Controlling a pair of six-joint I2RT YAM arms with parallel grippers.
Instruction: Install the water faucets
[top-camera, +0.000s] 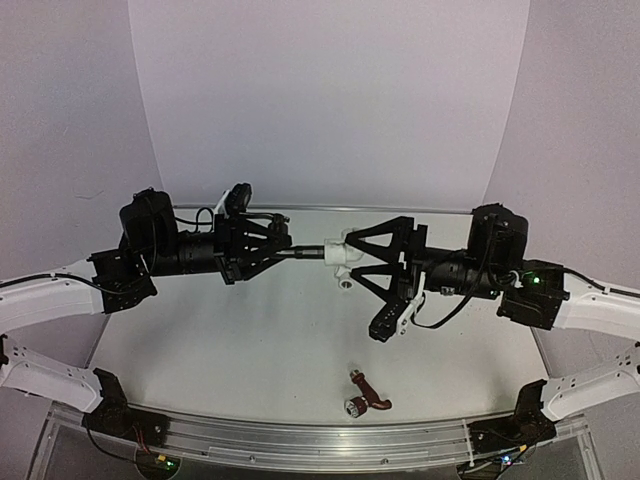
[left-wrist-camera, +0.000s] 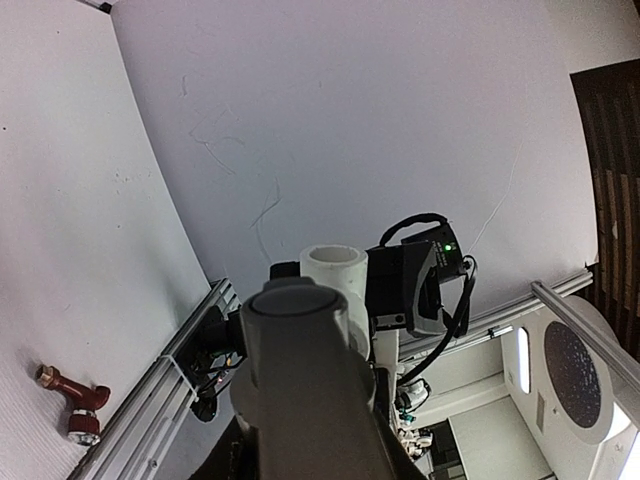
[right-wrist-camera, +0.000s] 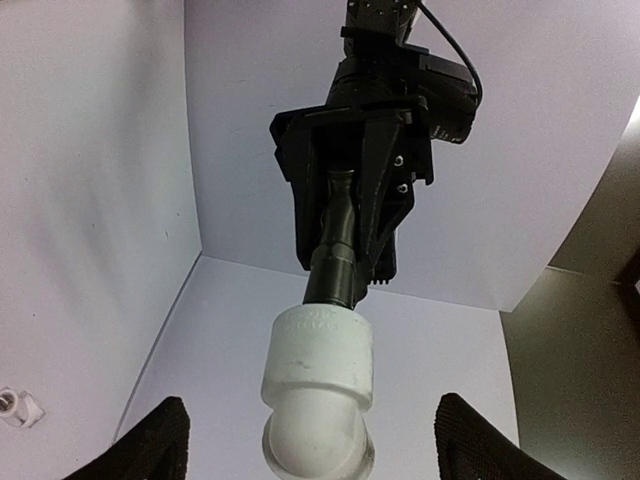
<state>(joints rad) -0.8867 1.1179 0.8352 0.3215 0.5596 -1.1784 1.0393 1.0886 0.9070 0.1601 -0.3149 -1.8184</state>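
Observation:
My left gripper (top-camera: 285, 252) is shut on the dark grey pipe (top-camera: 303, 252) and holds it level above the table. The pipe's end sits in a white elbow fitting (top-camera: 340, 256). In the left wrist view the pipe (left-wrist-camera: 300, 370) fills the foreground, with the elbow (left-wrist-camera: 335, 272) behind it. My right gripper (top-camera: 352, 255) is open, with its fingers (right-wrist-camera: 160, 440) wide apart on either side of the elbow (right-wrist-camera: 315, 385) and not touching it. The pipe (right-wrist-camera: 335, 250) enters the elbow from the left gripper. The reddish-brown faucet (top-camera: 366, 396) with a silvery end lies on the table near the front edge. It also shows in the left wrist view (left-wrist-camera: 75, 400).
A small white fitting (top-camera: 345, 283) lies on the table below the elbow and shows in the right wrist view (right-wrist-camera: 15, 405). An aluminium rail (top-camera: 300, 440) runs along the table's front edge. White walls enclose the table at the back and sides.

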